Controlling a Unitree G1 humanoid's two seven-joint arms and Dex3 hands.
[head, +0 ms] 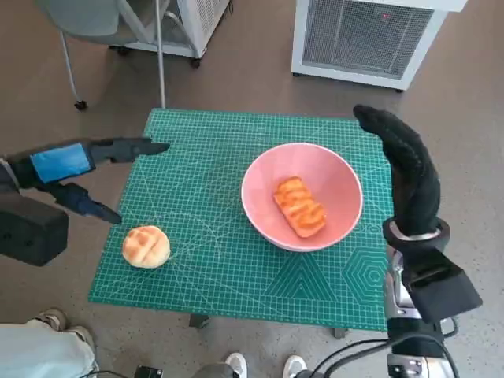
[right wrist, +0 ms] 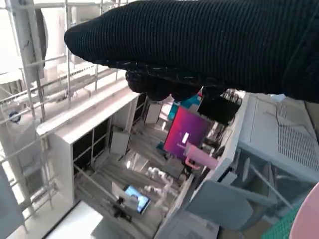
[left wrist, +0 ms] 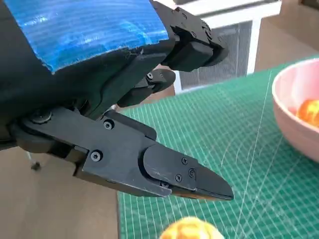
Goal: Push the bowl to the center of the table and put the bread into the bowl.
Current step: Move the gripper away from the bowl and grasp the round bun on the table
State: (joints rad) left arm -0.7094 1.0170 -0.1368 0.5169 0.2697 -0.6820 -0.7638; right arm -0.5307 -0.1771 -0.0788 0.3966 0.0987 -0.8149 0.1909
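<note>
A pink bowl [head: 340, 206] stands right of the middle of the green cutting mat [head: 213, 165], with a long glazed bread [head: 299, 206] lying inside it. A round bun [head: 146, 246] sits near the mat's front left corner. My left hand [head: 87, 169] hovers open over the mat's left edge, fingers spread, just behind the bun and apart from it; in the left wrist view the bun [left wrist: 192, 229] shows under the fingertips [left wrist: 199, 179] and the bowl [left wrist: 294, 107] lies beyond. My gloved right hand [head: 405, 169] is raised beside the bowl's right rim, holding nothing.
A white cabinet with a grille [head: 366, 35] stands behind the table. A chair on castors [head: 102, 31] is at the back left. A person's shoes [head: 236, 365] and knee [head: 39, 350] show at the front edge.
</note>
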